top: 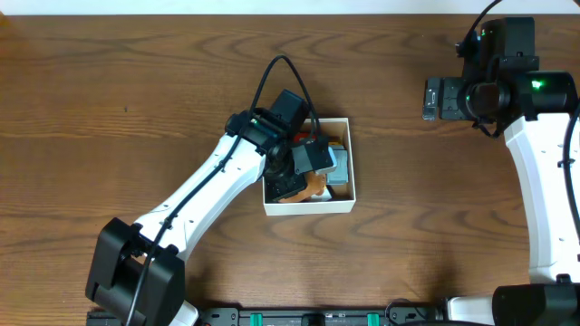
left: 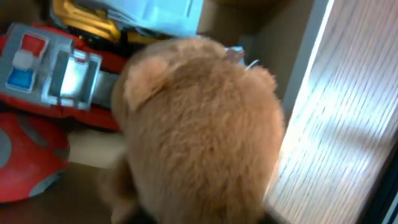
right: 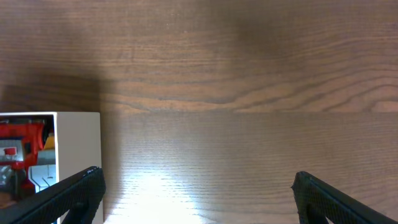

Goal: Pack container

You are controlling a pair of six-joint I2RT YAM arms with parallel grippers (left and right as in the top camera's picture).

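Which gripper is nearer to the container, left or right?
Left. The left gripper is over the container, reaching down toward it; the right gripper hangs apart, over the table.

Your left arm (top: 204,186) stretches diagonally from the near-left edge of the wooden table (top: 109,81) to the white-walled container (top: 308,207) at mid-table. The left gripper (top: 299,181) hovers just above the box and the toys. The wrist's dark housing hides its fingers, so you cannot tell how the jaws stand. A tan toy (top: 317,186) and a grey-blue toy (top: 339,170) show just beside it. Your right gripper (top: 435,98) hovers toward the far right, pointing left, well apart from the container.
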